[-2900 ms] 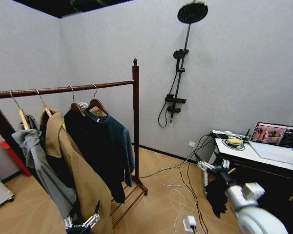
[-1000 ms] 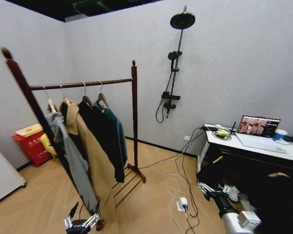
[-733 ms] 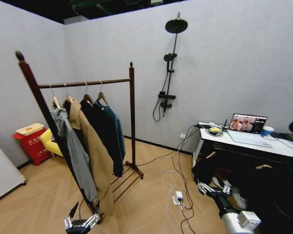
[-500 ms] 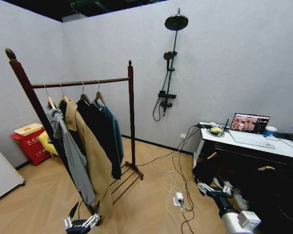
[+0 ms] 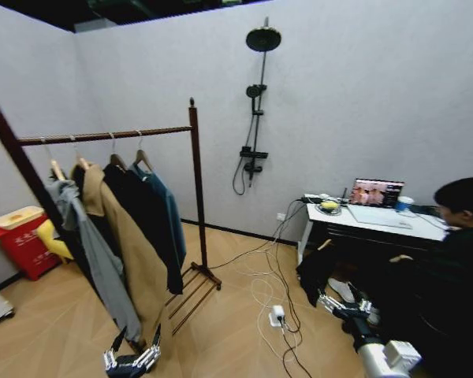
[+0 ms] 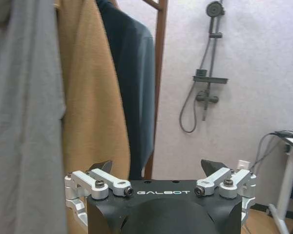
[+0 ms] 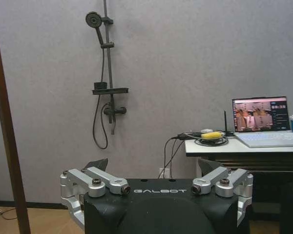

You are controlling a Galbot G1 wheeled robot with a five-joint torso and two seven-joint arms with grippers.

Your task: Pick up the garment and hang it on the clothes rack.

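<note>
From the head view, the garment point(image 5: 162, 206) is hanging on the clothes rack point(image 5: 195, 189) already; both arms are sitting low. The left end effector point(image 6: 156, 168) is gaping wide, empty. The right end effector point(image 7: 154, 165) likewise. Best keep clear of the coats.

The rack point(image 5: 193, 189) stands left of centre. On its rail hang, from its right post leftward, the teal garment point(image 5: 168, 220), a black coat point(image 5: 146, 228), a tan coat point(image 5: 122, 244) and a grey jacket point(image 5: 91, 252). The left gripper point(image 5: 130, 362) sits low beneath them, the right gripper point(image 5: 339, 305) low beside a desk point(image 5: 370, 224).
</note>
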